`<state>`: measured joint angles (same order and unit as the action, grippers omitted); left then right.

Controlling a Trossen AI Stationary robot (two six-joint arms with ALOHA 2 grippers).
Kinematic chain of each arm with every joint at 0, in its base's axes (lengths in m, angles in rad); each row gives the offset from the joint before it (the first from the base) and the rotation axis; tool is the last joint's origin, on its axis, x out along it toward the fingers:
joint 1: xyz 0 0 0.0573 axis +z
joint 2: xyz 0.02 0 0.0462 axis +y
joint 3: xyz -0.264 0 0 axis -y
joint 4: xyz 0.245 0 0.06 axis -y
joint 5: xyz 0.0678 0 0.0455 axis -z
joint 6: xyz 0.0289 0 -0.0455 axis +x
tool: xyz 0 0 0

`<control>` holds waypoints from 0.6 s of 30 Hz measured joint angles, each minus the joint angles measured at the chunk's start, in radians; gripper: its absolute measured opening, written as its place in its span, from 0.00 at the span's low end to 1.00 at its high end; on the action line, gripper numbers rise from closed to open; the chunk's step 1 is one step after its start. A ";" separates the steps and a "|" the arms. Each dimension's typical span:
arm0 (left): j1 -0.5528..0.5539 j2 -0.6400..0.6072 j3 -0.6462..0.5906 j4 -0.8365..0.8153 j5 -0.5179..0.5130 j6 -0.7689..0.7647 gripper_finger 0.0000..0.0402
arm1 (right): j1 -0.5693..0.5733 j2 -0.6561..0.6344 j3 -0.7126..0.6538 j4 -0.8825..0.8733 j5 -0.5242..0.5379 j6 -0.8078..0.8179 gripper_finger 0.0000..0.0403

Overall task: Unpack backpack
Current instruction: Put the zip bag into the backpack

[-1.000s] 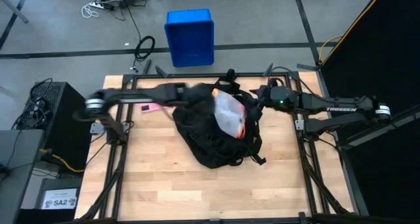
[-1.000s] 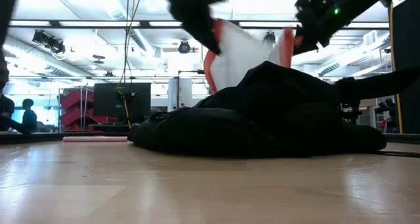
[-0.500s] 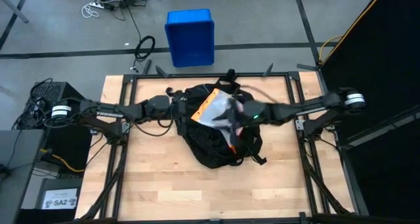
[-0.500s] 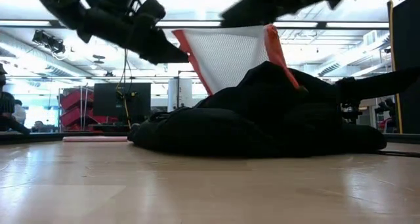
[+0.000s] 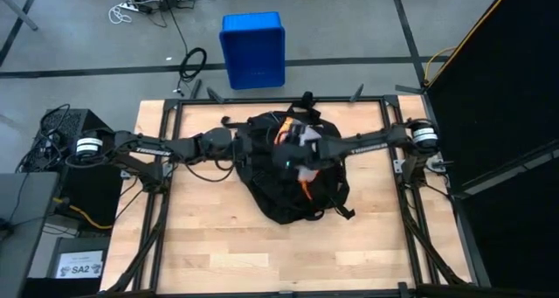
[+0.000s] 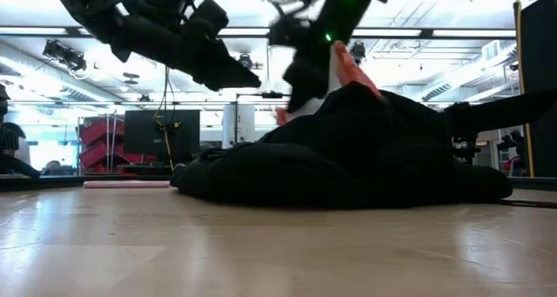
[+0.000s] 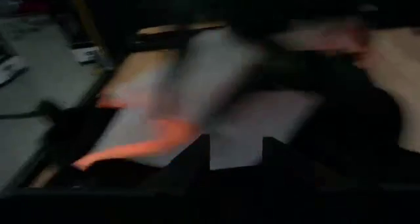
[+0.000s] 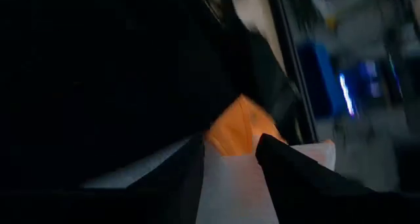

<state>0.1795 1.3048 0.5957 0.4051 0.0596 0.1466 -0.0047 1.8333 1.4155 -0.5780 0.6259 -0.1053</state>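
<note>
A pale wooden plank bench (image 5: pixel 201 237) in a dark metal frame was seen from above on a grey concrete floor. A blue plastic crate (image 5: pixel 252 49) stood on the floor beyond the bench, close to it. At bench height, a bright hall with ceiling lights was seen behind.

The backpack (image 5: pixel 284 189), black, soft and slumped, lay at the middle of the bench with straps trailing. A white mesh pouch (image 5: pixel 301 145) with orange trim was seen at its opening.

The left hand (image 5: pixel 243 143) was held at the backpack's left edge; it was partly open. The right hand (image 5: pixel 293 154) was over the opening, its fingers (image 8: pixel 289 175) parted around the pouch's edge.
</note>
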 joint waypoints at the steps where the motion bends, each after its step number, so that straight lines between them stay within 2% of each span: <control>1: 0.001 0.000 0.000 -0.014 0.005 0.003 0.28 | -0.014 -0.013 0.000 -0.052 0.004 0.027 0.31; 8: 0.000 0.000 0.000 -0.032 0.038 0.058 0.28 | -0.085 -0.087 0.000 -0.318 0.010 0.140 0.30; 14: -0.002 0.000 0.000 -0.034 0.044 0.102 0.28 | -0.111 -0.133 -0.001 -0.399 0.014 0.159 0.31; 18: 0.007 0.010 0.052 -0.115 0.040 0.110 0.28 | -0.124 -0.171 -0.001 -0.418 0.013 0.166 0.31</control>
<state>0.1868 1.3150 0.6482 0.2901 0.0995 0.2568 -0.1287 1.6618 1.4143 -0.9963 0.6394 0.0610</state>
